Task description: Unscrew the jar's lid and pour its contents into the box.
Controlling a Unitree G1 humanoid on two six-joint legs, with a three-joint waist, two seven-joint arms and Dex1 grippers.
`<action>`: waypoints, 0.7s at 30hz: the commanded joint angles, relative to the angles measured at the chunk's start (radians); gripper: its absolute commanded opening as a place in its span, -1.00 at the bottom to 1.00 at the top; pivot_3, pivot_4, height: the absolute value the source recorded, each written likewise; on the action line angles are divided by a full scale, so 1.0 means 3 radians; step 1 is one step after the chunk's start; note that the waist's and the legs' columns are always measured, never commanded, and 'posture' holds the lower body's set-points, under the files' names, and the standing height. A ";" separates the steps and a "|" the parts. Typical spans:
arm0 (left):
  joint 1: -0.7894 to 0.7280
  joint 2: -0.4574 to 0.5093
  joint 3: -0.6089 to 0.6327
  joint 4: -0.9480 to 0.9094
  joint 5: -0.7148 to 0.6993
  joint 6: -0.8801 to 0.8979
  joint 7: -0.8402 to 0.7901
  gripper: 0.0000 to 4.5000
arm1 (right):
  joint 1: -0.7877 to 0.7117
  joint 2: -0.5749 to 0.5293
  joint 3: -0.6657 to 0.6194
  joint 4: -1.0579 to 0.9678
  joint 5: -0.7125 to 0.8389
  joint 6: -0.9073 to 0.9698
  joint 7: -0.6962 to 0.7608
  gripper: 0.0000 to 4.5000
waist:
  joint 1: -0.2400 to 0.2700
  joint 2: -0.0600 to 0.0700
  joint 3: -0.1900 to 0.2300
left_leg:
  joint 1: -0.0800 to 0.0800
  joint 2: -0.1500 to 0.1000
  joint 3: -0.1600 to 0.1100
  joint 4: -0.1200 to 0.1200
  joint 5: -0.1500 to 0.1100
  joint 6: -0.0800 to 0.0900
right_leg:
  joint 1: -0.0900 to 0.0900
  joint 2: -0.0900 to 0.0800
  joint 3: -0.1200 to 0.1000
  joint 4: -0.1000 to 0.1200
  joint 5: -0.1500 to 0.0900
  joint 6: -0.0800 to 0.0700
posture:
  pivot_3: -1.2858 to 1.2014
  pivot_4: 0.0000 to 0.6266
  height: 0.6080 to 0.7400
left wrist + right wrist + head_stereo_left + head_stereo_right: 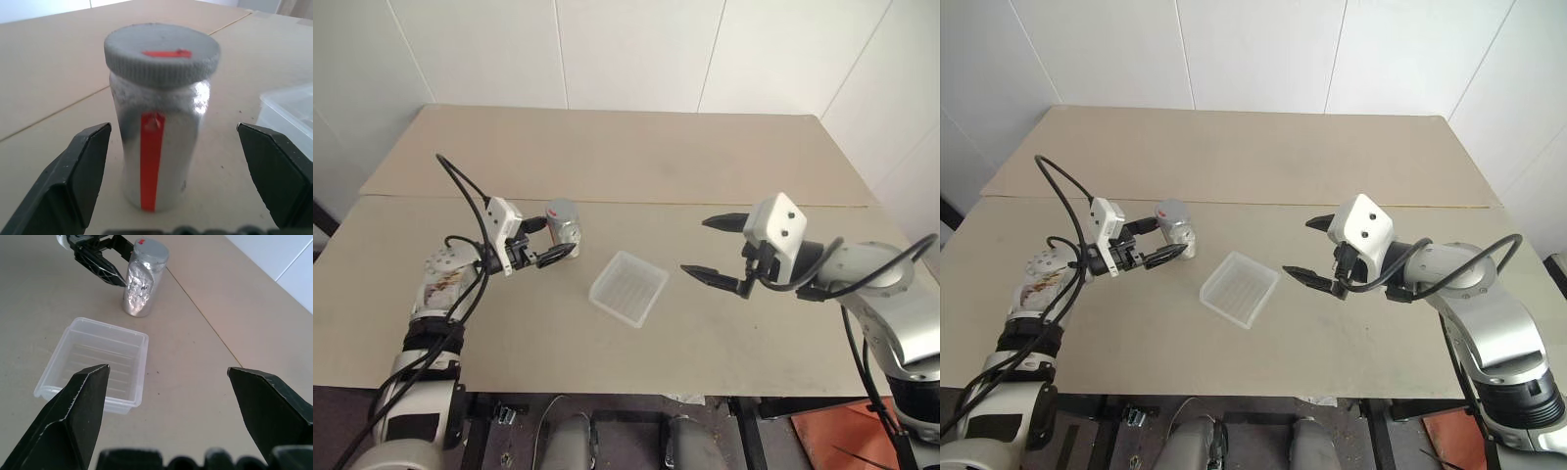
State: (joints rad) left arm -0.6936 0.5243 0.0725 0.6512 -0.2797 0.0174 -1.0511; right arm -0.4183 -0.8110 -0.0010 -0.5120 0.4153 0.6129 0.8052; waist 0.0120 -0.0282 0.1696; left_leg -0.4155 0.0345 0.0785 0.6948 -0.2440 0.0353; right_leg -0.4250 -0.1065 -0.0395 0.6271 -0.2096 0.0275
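**Jar Upright on Table, Both Grippers Spread**

The jar [565, 225] stands upright on the matte beige table [636, 157], near a seam line across the tabletop. It is a small cylinder with a shiny, silvery see-through wall and a vertical red strip down its side. The lid [162, 53] is seated on top: a round, flat grey cap with a finely ribbed edge, a grainy surface and a short red mark.

The left gripper [545, 242] is level with the jar, its two black, wedge-shaped fingers spread wide, one on either side of the jar wall. No finger touches the jar in the left wrist view.

The box [628, 288] lies flat on the table just beside the jar, toward the robot's right. It is a shallow square tray of translucent whitish plastic with rounded corners and a ribbed bottom.

The right gripper [715, 251] hangs above the table to the box's right, fingers spread wide, holding nothing.
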 commanded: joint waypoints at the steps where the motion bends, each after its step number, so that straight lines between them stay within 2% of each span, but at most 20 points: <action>1: -0.0198 -0.0079 -0.0007 0.0198 0.0087 -0.0181 0.0079 0.99 | -0.0034 -0.0004 -0.0068 -0.0118 0.0005 0.0005 -0.0041 1.00 | 0.0001 0.0000 0.0000 | 0.0000 0.0000 0.0000 0.0000 0.0000 0.0000 | 0.0000 0.0000 0.0000 0.0000 0.0000 0.0000 | 0.03 -0.52 1.00; 8: -0.0287 -0.0173 0.0061 0.0413 0.0080 -0.0288 0.0157 0.99 | -0.0010 0.0001 -0.0076 -0.0158 0.0015 0.0014 -0.0075 1.00 | -0.0011 -0.0001 0.0000 | 0.0000 0.0001 -0.0001 0.0000 0.0000 0.0001 | -0.0001 0.0000 0.0000 0.0000 0.0000 0.0001 | 0.03 -0.52 1.00; 11: -0.0289 -0.0215 0.0135 0.0446 0.0017 -0.0327 0.0219 0.74 | 0.0007 0.0001 -0.0086 -0.0172 0.0019 0.0007 -0.0084 1.00 | -0.0007 -0.0001 0.0000 | 0.0000 0.0000 -0.0001 0.0001 0.0000 0.0001 | -0.0001 0.0000 0.0000 0.0001 0.0000 0.0001 | 0.03 -0.52 1.00; 17: -0.0277 -0.0322 0.0331 0.0378 -0.0124 -0.0488 0.0280 -0.13 | 0.0036 0.0014 -0.0082 -0.0204 0.0042 0.0007 -0.0095 1.00 | 0.0000 -0.0001 0.0000 | -0.0001 0.0000 -0.0002 0.0001 0.0000 0.0001 | 0.0000 0.0000 -0.0001 0.0000 0.0001 0.0001 | 0.03 -0.52 1.00; 21: -0.0211 -0.0321 0.0314 0.0109 -0.0185 -0.0397 0.0156 -0.14 | 0.0022 0.0073 -0.0015 -0.0208 0.0023 -0.0016 -0.0101 1.00 | -0.0002 -0.0001 0.0000 | -0.0001 0.0000 -0.0002 0.0001 0.0000 0.0001 | 0.0000 0.0000 -0.0001 0.0000 0.0001 0.0001 | 0.03 -0.52 1.00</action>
State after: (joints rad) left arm -0.7483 0.4231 0.1585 0.7623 -0.3083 -0.1033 -0.9801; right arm -0.4058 -0.7920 0.0001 -0.5407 0.4165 0.6146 0.7842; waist 0.0113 -0.0286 0.1697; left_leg -0.4157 0.0345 0.0777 0.6951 -0.2441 0.0354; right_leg -0.4251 -0.1067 -0.0397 0.6272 -0.2093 0.0279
